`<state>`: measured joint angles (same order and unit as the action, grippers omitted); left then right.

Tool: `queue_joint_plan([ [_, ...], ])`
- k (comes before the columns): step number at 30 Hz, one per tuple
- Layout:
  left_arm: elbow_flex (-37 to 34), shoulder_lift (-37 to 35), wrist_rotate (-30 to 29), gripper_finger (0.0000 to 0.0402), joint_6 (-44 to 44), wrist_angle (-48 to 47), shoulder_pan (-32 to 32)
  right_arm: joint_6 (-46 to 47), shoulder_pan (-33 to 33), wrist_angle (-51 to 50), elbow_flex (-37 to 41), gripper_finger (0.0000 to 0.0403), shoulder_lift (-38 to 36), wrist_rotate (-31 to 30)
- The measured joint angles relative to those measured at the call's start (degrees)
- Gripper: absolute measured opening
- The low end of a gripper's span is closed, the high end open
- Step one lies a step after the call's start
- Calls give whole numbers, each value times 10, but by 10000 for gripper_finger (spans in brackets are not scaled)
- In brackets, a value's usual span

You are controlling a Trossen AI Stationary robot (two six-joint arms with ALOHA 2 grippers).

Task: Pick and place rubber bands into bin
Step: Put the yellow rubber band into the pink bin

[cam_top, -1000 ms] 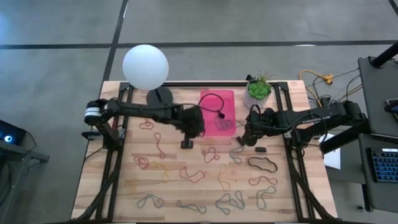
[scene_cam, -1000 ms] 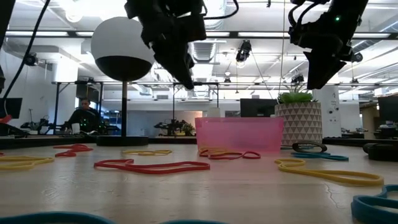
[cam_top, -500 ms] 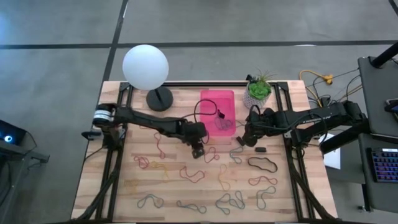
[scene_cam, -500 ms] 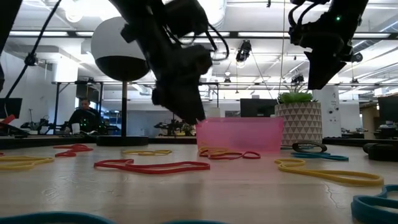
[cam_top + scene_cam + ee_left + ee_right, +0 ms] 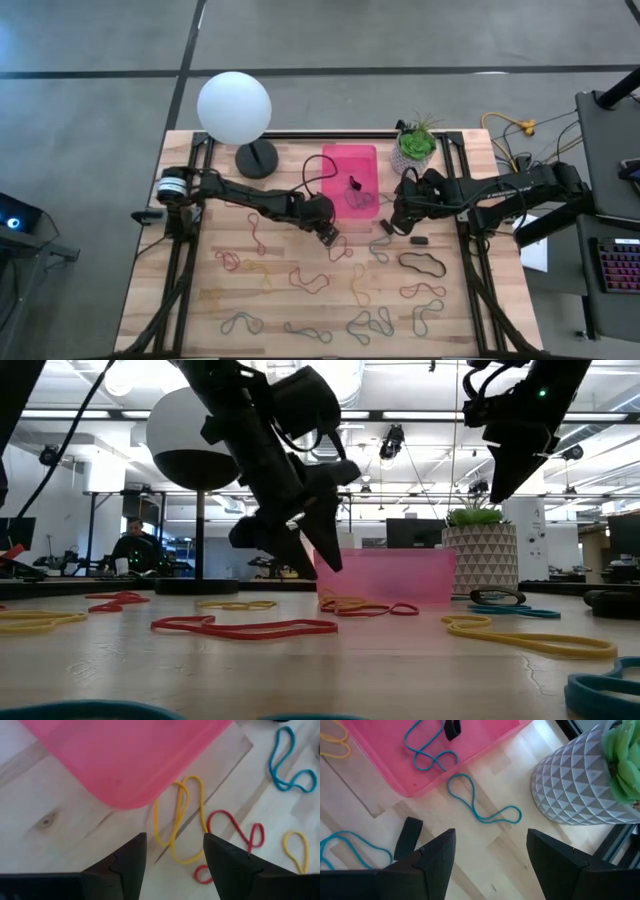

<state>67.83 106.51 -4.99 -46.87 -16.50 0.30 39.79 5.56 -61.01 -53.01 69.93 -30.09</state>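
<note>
High view, counts: one bin (image 5: 350,160), one pot (image 5: 416,147), one lamp (image 5: 234,108), two arms, and roughly twenty bands (image 5: 330,282) lying loose over the table (image 5: 200,320).
Bin: sitting at the table's 12 o'clock, holding a blue band (image 5: 427,750) and a small black piece (image 5: 452,727); just beside the pot, which is standing at its 3 o'clock.
Bands: mostly spreading from 4 to 8 o'clock of the bin; a yellow band (image 5: 180,817) is lying touching or nearly touching the bin's corner, with a red band (image 5: 235,837) just beside it.
Left gripper (image 5: 328,232): hovering near the bin's 7 o'clock corner, fingers (image 5: 125,865) standing spread above the yellow band, pinching nothing.
Right gripper (image 5: 394,222): waiting at the bin's 4 o'clock, fingers (image 5: 437,857) standing spread and gripping nothing, over a blue loop (image 5: 480,805) lying between bin and pot.
Surface: pale wood planks, a black frame running along the edges.
Room: low view is showing a bright workshop with ceiling lights and a person (image 5: 130,545) sitting well behind the table at 9 o'clock.
</note>
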Motion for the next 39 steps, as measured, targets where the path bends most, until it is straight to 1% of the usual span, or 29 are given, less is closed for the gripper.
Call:
queue_joint_plan([
  [6, 6, 37, 1, 180, -34, 17, 0, -8, 0, 0, 0, 231, 0, -1],
  [8, 9, 50, 1, 179, -40, 45, 0, -8, 0, 0, 0, 231, 0, -1],
  [11, 13, 59, 1, 161, -42, 64, 0, -8, 0, 0, 0, 231, 0, -1],
  [14, 17, 64, 1, 117, -24, 71, 0, -8, 0, 0, 1, 231, 0, -1],
  [18, 17, 59, 11, 24, 7, 74, 0, -8, 0, 0, 1, 231, 0, -1],
  [19, 17, 52, 22, 13, 10, 80, 0, -8, 0, 0, 1, 231, 0, -1],
  [21, 18, 37, 51, 8, 23, 92, -1, -8, 1, -1, 1, 231, 0, -1],
  [24, 20, -10, 82, 1, 29, 90, -4, -8, 1, -1, 1, 231, 0, -1],
  [27, 30, -79, 88, 1, 68, 91, -8, -8, 0, -1, 1, 231, 0, -1],
  [29, 42, -124, 60, 0, 111, 94, -6, -8, 0, -1, 1, 231, 0, -2],
  [32, 58, -162, -20, 0, 185, 92, 19, -8, 0, -1, 1, 231, 0, -13],
  [33, 63, -164, -36, 0, 202, 92, 35, -8, 0, -1, 1, 231, 0, -15],
  [34, 67, -161, -39, 0, 208, 95, 54, -8, 0, 0, 1, 231, 0, -15],
  [37, 86, -126, -20, 0, 222, 109, 100, -2, 0, 0, 1, 231, 0, -16],
  [39, 104, -93, -15, 5, 230, 109, 120, 1, 0, 0, 1, 231, 0, -16],
])
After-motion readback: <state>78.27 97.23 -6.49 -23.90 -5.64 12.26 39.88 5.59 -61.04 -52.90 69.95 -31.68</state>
